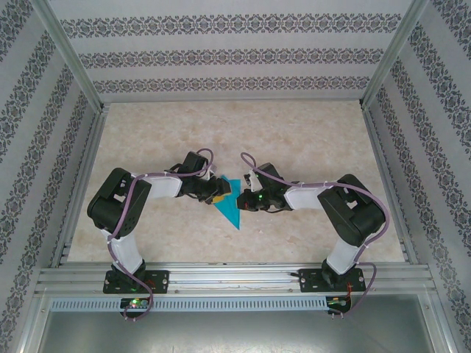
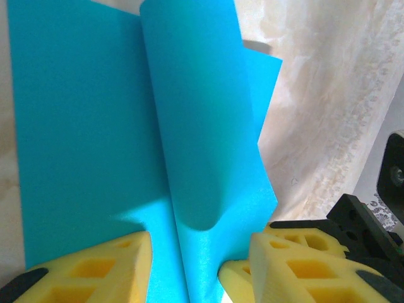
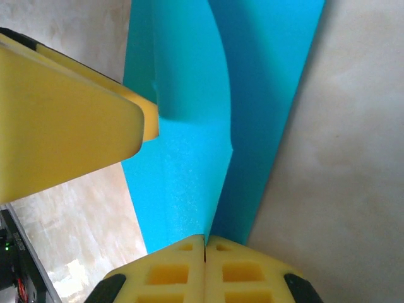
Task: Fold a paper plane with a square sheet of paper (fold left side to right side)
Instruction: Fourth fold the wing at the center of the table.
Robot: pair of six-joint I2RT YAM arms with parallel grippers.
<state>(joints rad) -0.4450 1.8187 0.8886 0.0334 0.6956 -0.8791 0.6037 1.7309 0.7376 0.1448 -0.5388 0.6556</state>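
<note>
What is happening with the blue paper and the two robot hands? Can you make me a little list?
paper: teal, partly folded into a pointed shape, its point toward the arm bases
flap: one curved layer stands up off the rest
left gripper: open, one yellow finger on each side of the raised flap
right gripper: shut on the paper at a fold
table: pale, marbled, paper near its middle
plane: not finished yet
</note>
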